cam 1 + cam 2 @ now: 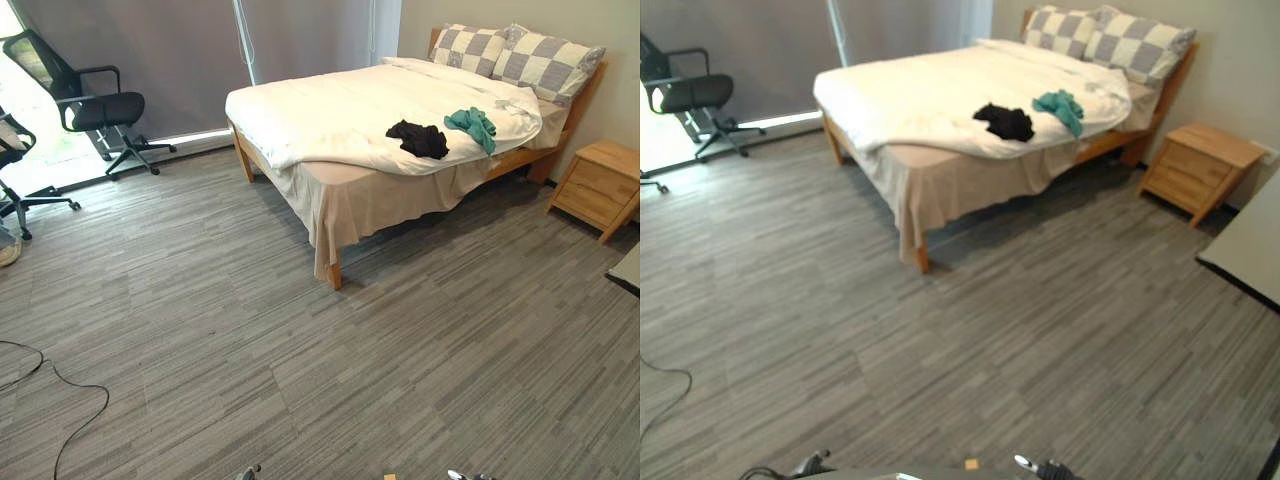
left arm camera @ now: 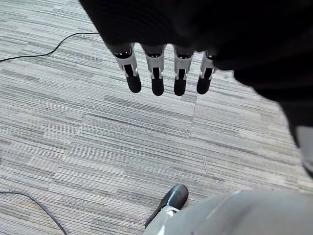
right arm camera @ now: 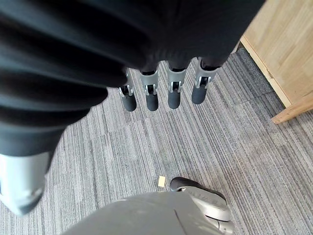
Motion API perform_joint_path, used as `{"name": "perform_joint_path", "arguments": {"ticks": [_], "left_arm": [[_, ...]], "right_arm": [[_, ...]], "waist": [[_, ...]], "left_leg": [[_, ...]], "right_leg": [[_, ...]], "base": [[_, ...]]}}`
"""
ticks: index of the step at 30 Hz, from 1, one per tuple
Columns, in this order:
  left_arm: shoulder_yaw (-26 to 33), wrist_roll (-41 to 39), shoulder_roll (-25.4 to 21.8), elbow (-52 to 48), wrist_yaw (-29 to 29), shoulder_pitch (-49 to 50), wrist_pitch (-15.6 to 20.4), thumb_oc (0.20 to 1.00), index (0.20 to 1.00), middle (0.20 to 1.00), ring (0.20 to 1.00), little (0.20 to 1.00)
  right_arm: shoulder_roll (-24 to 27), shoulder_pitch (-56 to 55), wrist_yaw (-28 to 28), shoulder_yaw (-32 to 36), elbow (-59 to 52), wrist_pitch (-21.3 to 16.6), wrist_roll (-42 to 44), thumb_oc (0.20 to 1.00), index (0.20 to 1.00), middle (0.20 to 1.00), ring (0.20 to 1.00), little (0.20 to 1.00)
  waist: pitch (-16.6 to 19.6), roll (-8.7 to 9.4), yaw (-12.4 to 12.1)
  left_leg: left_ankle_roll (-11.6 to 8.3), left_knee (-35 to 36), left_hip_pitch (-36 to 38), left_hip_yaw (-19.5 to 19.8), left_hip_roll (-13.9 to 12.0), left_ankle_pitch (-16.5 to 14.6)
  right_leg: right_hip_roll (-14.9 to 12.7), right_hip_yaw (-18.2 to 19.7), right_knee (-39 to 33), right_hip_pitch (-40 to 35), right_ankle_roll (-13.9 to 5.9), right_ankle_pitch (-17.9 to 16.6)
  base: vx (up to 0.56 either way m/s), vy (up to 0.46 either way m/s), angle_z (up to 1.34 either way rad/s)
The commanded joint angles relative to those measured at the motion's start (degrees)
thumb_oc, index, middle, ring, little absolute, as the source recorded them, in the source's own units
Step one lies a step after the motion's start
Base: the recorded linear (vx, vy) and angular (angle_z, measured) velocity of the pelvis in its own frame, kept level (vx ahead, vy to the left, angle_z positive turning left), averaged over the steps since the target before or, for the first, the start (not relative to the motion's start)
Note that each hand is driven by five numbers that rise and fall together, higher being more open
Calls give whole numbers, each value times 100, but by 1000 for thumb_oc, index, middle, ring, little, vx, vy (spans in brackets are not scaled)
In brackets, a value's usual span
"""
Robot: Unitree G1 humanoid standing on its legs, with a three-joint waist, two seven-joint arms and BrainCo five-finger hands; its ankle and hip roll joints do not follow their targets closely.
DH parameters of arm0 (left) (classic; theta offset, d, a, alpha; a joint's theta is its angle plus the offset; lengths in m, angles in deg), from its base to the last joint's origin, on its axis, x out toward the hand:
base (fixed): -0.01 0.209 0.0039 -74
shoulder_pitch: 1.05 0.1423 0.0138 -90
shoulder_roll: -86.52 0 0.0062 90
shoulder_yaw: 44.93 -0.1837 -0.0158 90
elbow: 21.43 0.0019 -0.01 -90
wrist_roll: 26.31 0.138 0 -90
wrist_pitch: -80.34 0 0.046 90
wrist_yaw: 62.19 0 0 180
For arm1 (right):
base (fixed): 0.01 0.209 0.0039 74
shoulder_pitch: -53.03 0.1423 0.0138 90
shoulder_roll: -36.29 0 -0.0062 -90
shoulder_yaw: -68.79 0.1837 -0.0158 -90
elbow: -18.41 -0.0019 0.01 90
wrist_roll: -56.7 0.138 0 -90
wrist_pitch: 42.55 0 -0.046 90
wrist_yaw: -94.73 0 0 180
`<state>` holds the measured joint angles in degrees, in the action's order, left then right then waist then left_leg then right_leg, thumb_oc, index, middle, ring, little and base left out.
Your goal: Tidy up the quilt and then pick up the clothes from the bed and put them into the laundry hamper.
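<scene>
A wooden bed point(image 1: 335, 270) stands across the room with a white quilt point(image 1: 340, 115) spread over it, one corner hanging toward the floor. On the quilt's near side lie a black garment point(image 1: 418, 139) and a teal garment point(image 1: 472, 124). Two grey-and-white checked pillows point(image 1: 510, 55) lean at the headboard. My left hand point(image 2: 156, 73) hangs over the grey floor, fingers straight and holding nothing. My right hand point(image 3: 161, 90) hangs likewise beside a wooden furniture leg, fingers straight and empty.
A wooden nightstand point(image 1: 600, 185) stands right of the bed. A black office chair point(image 1: 85, 100) sits by the curtained window at the back left, another chair's base point(image 1: 25, 200) at the far left. A table edge point(image 1: 1250, 250) juts in at the right. Grey plank floor point(image 1: 300, 370) stretches between me and the bed.
</scene>
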<state>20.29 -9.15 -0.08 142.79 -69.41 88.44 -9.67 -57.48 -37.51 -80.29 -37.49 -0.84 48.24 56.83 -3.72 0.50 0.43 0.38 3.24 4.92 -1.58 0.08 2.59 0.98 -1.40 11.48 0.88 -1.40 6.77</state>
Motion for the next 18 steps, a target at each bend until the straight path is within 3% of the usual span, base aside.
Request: {"name": "perform_joint_path", "arguments": {"ticks": [1,8,10,12,14,16,18], "left_arm": [[208,204,-26,126,-68,-347,13,1000,1000,1000,1000,1000],[257,104,-90,96,-78,-438,-17,1000,1000,1000,1000,1000],[291,0,-147,8,-116,-508,-5,1000,1000,1000,1000,1000],[343,-115,-221,-185,-169,-578,10,1000,1000,1000,1000,1000],[390,-239,-203,-189,-248,-580,11,1000,1000,1000,1000,1000],[336,-195,-223,-169,-263,-618,-21,1000,1000,1000,1000,1000],[282,-134,-240,-133,-316,-701,-10,1000,1000,1000,1000,1000]], "right_arm": [[111,420,25,-191,-49,-19,-85,1000,1000,1000,1000,1000],[185,550,27,-161,-37,60,-182,1000,1000,1000,1000,1000],[222,642,58,-153,-54,43,-237,1000,1000,1000,1000,1000],[263,707,88,-86,-100,39,-224,1000,1000,1000,1000,1000],[310,767,127,27,-180,40,-148,1000,1000,1000,1000,1000],[305,748,162,112,-269,34,-91,1000,1000,1000,1000,1000],[314,705,234,160,-276,0,-16,1000,1000,1000,1000,1000]], "waist": [[-423,80,55],[-583,38,34],[-691,20,9],[-838,-11,-20],[-1063,-52,34],[-1209,-113,121],[-1288,-88,212]], "left_leg": [[-143,176,246,-80,101,-537],[-58,176,158,-145,134,-561],[-12,166,92,-136,121,-572],[69,141,57,-132,87,-622],[152,161,170,-178,87,-695],[148,176,318,-166,14,-769],[95,176,452,-117,34,-907]], "right_leg": [[-260,-19,-1572,-653,-644,-543],[-274,25,-1338,-444,-663,-459],[-247,-29,-817,-114,-700,-382],[-251,-121,172,414,-921,-371],[-379,-193,1382,1118,-1290,-854],[-408,-283,1947,1597,-1287,-970],[-451,-475,1359,1743,-1148,-817]], "base": [[7,24,-15],[30,51,-14],[8,61,-13],[11,80,-13],[97,114,-17],[211,60,-33],[338,-29,-2]]}}
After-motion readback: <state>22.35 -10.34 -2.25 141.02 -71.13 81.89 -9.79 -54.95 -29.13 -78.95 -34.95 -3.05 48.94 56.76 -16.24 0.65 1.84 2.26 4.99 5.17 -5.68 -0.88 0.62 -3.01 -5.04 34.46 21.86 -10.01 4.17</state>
